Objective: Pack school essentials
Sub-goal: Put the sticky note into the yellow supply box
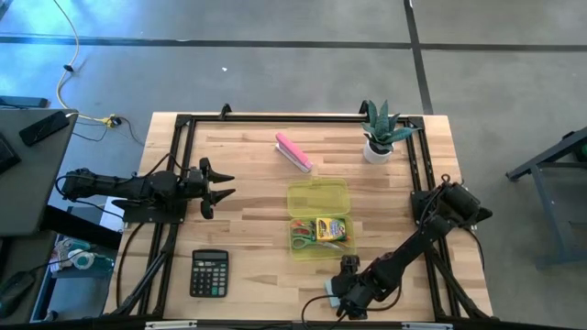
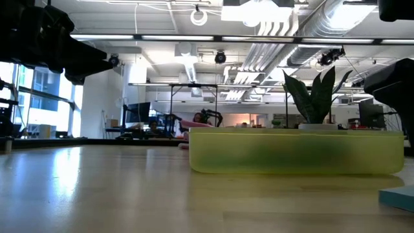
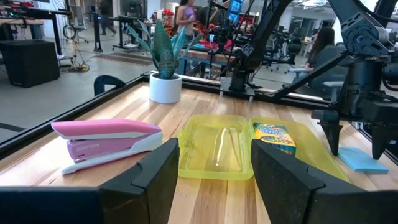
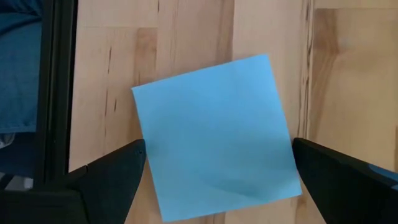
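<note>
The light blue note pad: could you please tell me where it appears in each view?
High view: hidden under the right pincer, near the front edge.
Low view: light blue note pad at the lower right corner.
Left wrist view: far right, beside the yellow-green case.
Right wrist view: centre.
Shared landmark: the case.

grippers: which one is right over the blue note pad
The right gripper, open above the light blue note pad near the table's front edge; the left gripper waits at the left.
</note>
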Controlling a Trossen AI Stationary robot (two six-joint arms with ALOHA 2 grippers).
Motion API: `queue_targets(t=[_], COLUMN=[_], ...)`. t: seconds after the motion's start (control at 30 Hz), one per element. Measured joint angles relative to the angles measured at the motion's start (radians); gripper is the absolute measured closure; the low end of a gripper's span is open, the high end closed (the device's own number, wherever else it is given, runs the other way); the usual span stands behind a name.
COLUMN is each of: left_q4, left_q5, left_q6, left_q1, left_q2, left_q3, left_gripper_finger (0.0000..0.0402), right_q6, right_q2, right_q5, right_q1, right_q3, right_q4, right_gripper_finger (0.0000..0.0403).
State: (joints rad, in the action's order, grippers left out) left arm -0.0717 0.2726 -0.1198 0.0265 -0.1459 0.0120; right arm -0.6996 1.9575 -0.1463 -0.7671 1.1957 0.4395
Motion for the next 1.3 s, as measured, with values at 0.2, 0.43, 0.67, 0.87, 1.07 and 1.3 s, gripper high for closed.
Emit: queue_targets(t=[0.2,0.43,0.67,0.87,1.07,1.3], left_q4=[0.0,0.0,0.0,0.0,0.0,0.0], left_q5=[0.0,0.0,0.0,0.0,0.0,0.0], left_q6=[0.0,0.0,0.0,0.0,0.0,0.0], left_q1=[0.0,0.0,0.0,0.0,0.0,0.0], left_q2=[0.0,0.0,0.0,0.0,0.0,0.0], left_q3=[0.0,0.0,0.0,0.0,0.0,0.0], left_gripper_finger=[0.0213,0.0213,0.0213,0.0213,0.0213,0.0213], right_q6=[-0.016,-0.022,-0.018,-0.018,0.005,0.118], right_q2=[0.03,0.038,0.043,0.045,0.045,0.049], right_q5=[-0.034,-0.097,-0.142,-0.15,-0.153,-0.204], right_q1=[-0.002,-0.012,-0.01,-0.008,-0.006,-0.005], right_q3=[0.001,0.0,-0.002,-0.004,-0.004,-0.006], right_q4=[0.008,0.021,0.013,-0.001,-0.025,-0.149], right_gripper_finger=[0.0006,0.0006,0.0006,0.0029,0.0053,0.0054])
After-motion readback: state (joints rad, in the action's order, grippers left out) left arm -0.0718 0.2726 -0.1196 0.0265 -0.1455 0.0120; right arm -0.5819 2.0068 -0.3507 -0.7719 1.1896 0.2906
